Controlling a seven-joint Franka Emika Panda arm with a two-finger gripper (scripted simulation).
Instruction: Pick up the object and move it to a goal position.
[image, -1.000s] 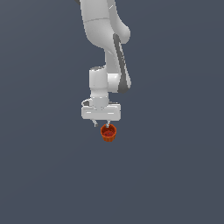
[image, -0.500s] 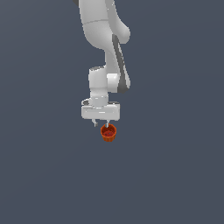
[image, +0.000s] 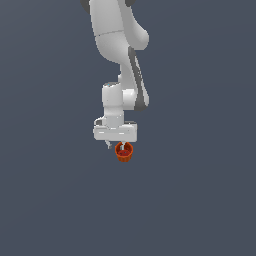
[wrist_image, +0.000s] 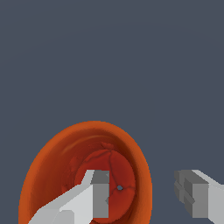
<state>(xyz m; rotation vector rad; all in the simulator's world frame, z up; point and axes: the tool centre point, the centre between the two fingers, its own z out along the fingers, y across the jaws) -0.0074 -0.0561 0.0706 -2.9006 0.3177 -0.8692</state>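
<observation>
Orange-red ribbed cup (image: 124, 152) standing just under the white gripper (image: 118, 145), near the middle of the exterior view, against plain dark grey. Seen from the wrist: cup (wrist_image: 57, 166) mouth open toward the camera, darker red inside, one finger (wrist_image: 94, 197) reaching into it, the other finger (wrist_image: 197, 197) outside past the rim, wall between them. Clamped or merely straddling: cannot tell.
</observation>
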